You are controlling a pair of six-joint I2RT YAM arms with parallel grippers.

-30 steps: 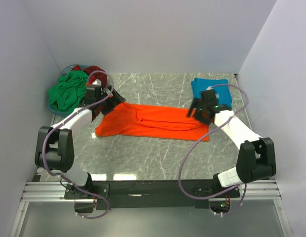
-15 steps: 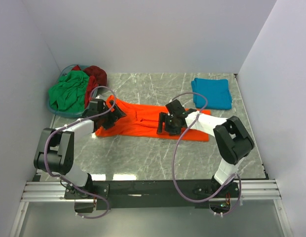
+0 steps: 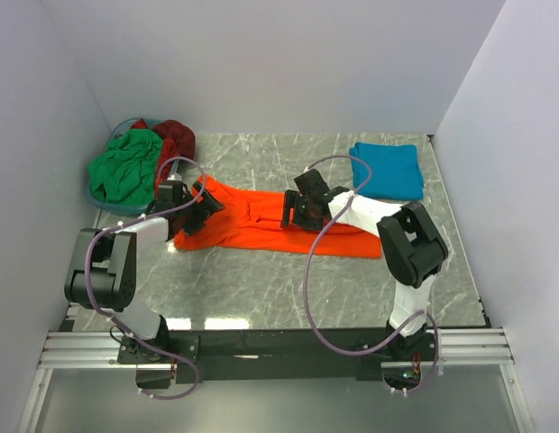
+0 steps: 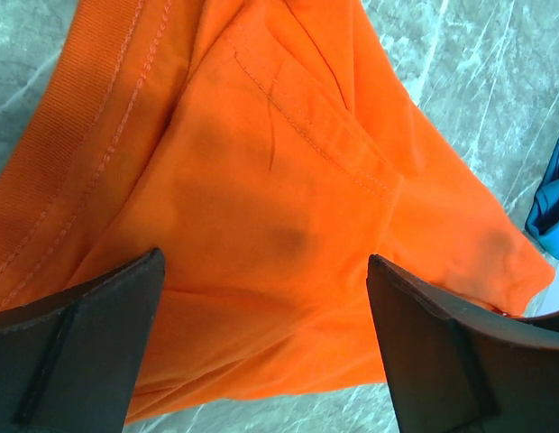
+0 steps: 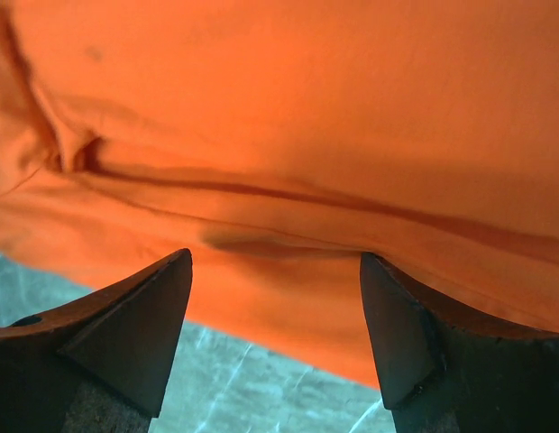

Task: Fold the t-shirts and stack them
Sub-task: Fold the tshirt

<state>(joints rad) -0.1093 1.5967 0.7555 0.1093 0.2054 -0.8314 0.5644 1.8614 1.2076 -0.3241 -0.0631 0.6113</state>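
Note:
The bright orange t-shirt [image 3: 252,225] lies flat in a long strip across the middle of the table. My left gripper [image 3: 204,200] hovers open over its left end, and the orange cloth [image 4: 288,135] fills the space between the wide-apart fingers [image 4: 81,352]. Over the middle of the shirt's near edge, my right gripper [image 3: 294,213] is open too, with orange cloth [image 5: 306,108] and a strip of table between its fingertips. A teal blue t-shirt [image 3: 388,170] sits folded at the back right. The green t-shirt [image 3: 124,167] and the dark red t-shirt [image 3: 176,135] lie crumpled at the back left.
A blue plastic basket [image 3: 96,200] holds the green and dark red shirts in the back left corner. The tabletop is grey marble [image 3: 261,289], closed in by white walls on three sides. A cable loops from each arm above the table.
My right arm has swung left from the shirt's right end near the teal shirt to the shirt's middle. My left gripper has dropped nearer, onto the shirt's left end.

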